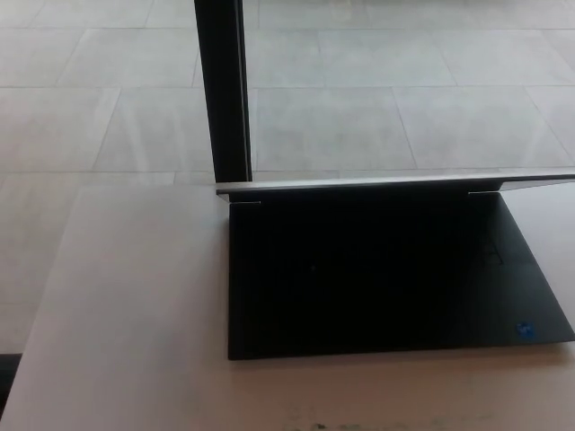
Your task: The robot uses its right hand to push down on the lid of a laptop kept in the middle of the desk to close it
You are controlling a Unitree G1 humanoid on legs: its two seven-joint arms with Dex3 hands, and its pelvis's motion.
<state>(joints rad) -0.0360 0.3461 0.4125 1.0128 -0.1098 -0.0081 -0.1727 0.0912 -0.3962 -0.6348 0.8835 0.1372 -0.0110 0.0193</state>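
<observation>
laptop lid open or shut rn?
Open. The lid stands edge-on above the exposed dark base; no hand in view.

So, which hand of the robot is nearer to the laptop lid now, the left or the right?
Neither can be told: no hand shows in the head view. The laptop stands open on the desk, its lid seen edge-on, with nothing touching it.

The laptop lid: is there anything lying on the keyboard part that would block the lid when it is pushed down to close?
Nothing visible does. The laptop is open on the desk, its lid seen edge-on, and the dark base below looks bare apart from a small blue sticker. Neither robot hand is in view.
</observation>
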